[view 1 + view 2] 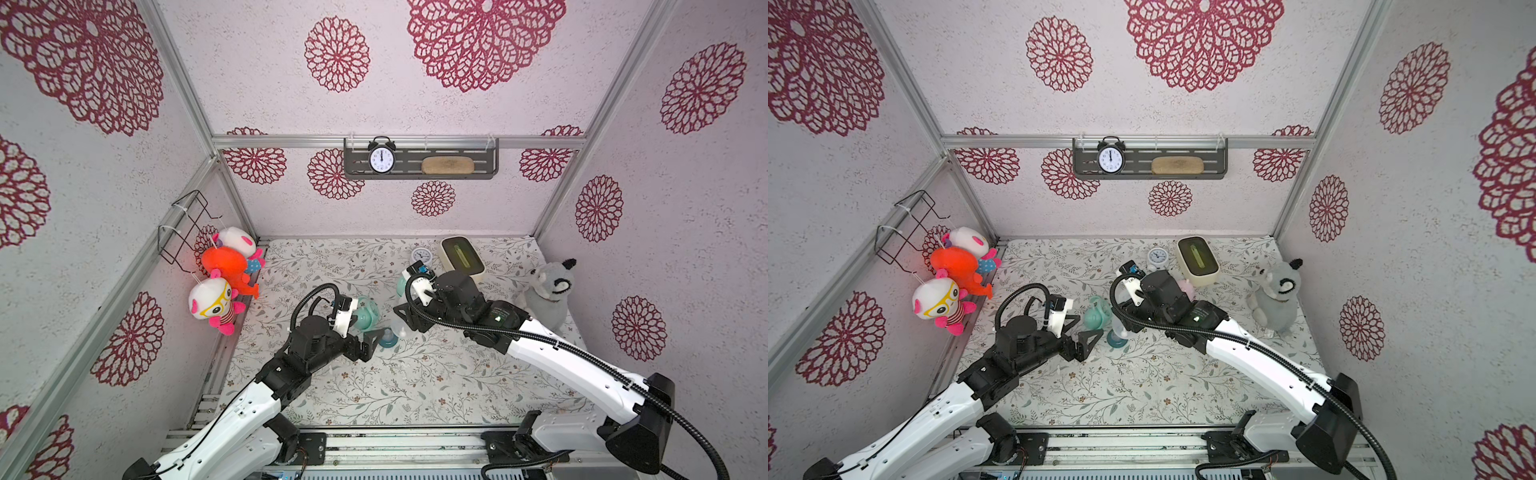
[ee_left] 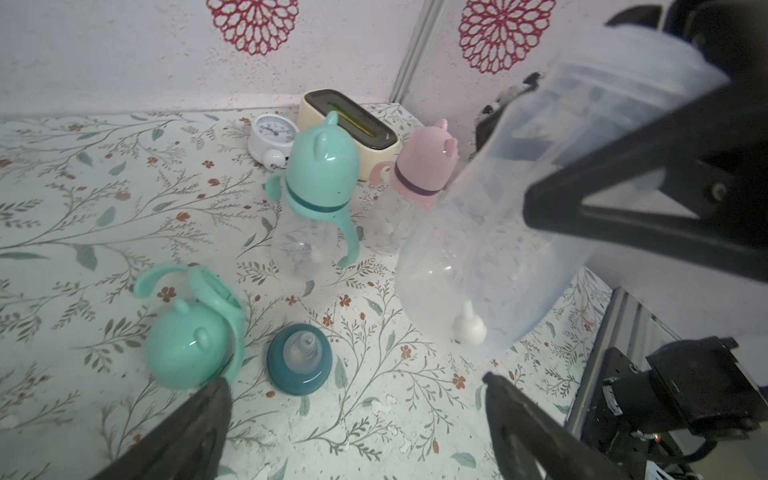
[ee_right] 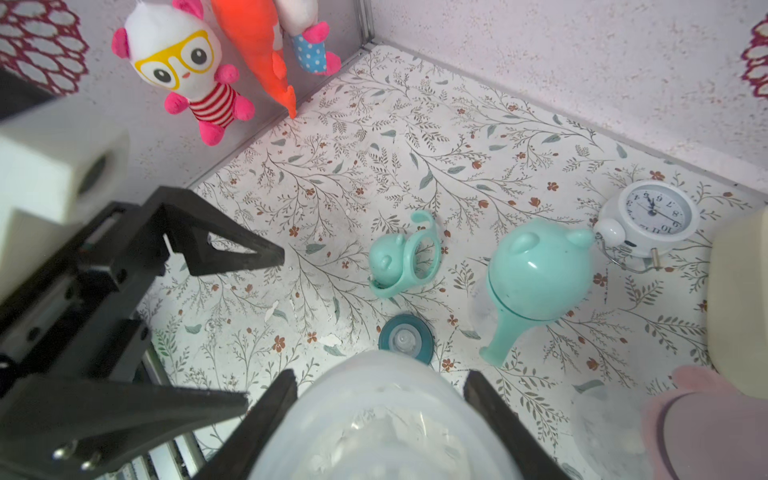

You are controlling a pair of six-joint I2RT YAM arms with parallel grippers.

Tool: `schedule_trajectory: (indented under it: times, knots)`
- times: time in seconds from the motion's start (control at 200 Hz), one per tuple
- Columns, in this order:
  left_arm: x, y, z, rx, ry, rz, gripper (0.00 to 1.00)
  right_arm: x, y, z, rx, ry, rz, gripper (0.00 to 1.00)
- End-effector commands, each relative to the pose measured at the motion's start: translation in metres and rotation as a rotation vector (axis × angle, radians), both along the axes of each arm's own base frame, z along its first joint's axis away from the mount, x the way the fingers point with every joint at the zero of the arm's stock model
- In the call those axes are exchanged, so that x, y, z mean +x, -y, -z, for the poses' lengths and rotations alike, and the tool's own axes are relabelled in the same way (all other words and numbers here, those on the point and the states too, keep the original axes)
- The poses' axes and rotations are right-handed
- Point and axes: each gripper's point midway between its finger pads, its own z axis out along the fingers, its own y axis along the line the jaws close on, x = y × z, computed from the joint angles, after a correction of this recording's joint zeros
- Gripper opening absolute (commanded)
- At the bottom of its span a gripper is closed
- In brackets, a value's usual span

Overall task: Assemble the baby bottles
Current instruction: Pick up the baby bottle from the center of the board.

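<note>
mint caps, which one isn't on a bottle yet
The loose mint cap lying beside the teal nipple collar; the other mint cap sits on a standing bottle.

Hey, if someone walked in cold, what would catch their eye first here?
The orange plush hanging on the left wall grabs you first, among the walls' crimson flower prints. Mid-table, the right jaws clamp a tilted clear bottle, beside a loose mint cap and teal collar.
</note>
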Motion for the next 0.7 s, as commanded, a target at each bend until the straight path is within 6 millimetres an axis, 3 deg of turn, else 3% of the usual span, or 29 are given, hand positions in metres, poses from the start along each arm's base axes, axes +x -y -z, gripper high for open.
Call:
schedule_trajectory:
  times: [0.0,0.265,0.696]
  knots:
    - [-0.018,0.018,-0.022,-0.044,0.159,0.150,0.98,-0.012,0.000,-0.039,0.096,0.004,-0.037,0.44]
    - [-0.032,0.025,-0.024,-0.067,0.248,0.213,0.98,-0.022,-0.019,-0.057,0.192,-0.038,-0.122,0.44]
    - [-0.026,0.040,-0.028,-0.059,0.323,0.210,0.98,-0.030,-0.055,-0.056,0.264,-0.102,-0.238,0.44]
